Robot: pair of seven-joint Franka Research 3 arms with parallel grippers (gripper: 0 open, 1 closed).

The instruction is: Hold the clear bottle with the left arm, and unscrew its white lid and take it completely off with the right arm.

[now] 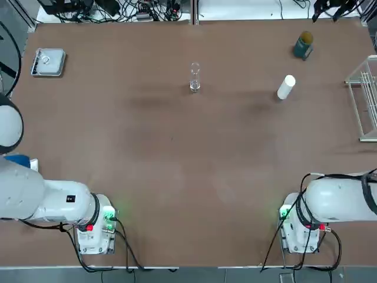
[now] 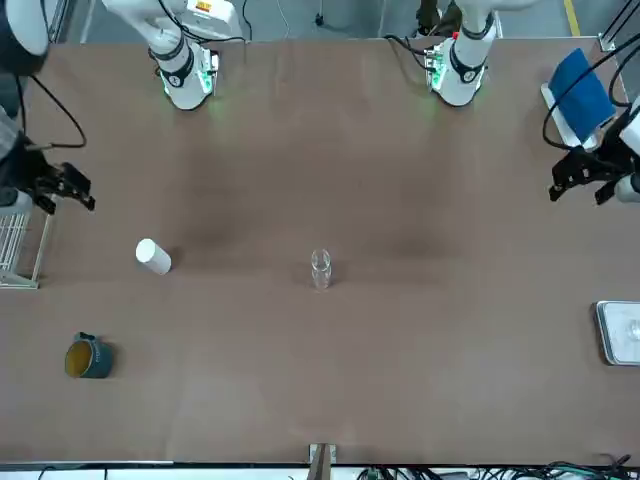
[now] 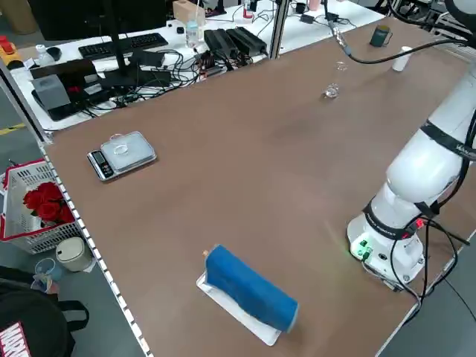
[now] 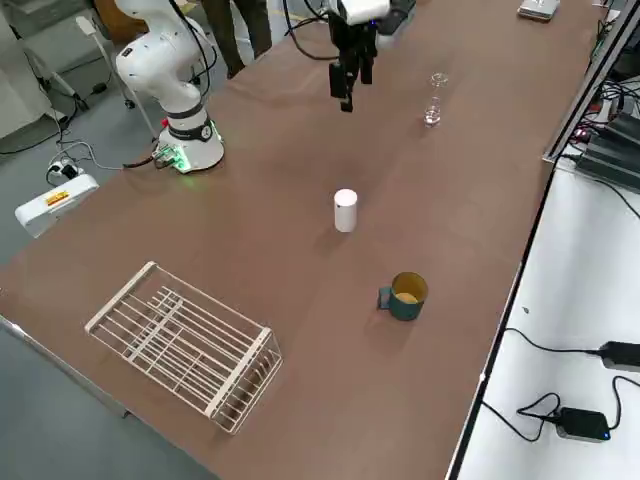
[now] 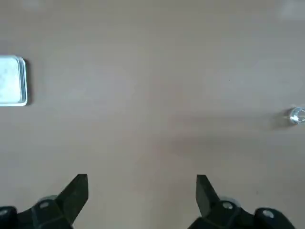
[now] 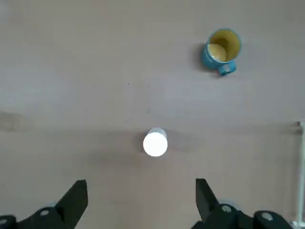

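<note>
Brown, smooth tabletop is stretching out beneath everything, with a standing person's legs showing on the floor beyond its near edge. At the near side, the two white jointed robot arms are rising from their bases, the left arm at the left and the right arm at the right. A blue, rounded bundle is lying on a flat white piece toward the near left. Farther in, the black two-finger left gripper is hovering over the left side, its fingers spreading wide apart with nothing between them. The matching right gripper is hovering over the right side, also holding its fingers wide apart and empty. A white wire rack is resting by the right edge. The white cylindrical lid is standing upright right of centre, well apart from the small clear glass bottle, which is standing slightly farther off, near the middle. At the far left, a silvery, flat digital scale is sitting with a clear ring on top. Farther still on the right, a teal mug with a yellowish inside is standing beyond the lid. Past the far edge, black cables are tangling over a white bench.
</note>
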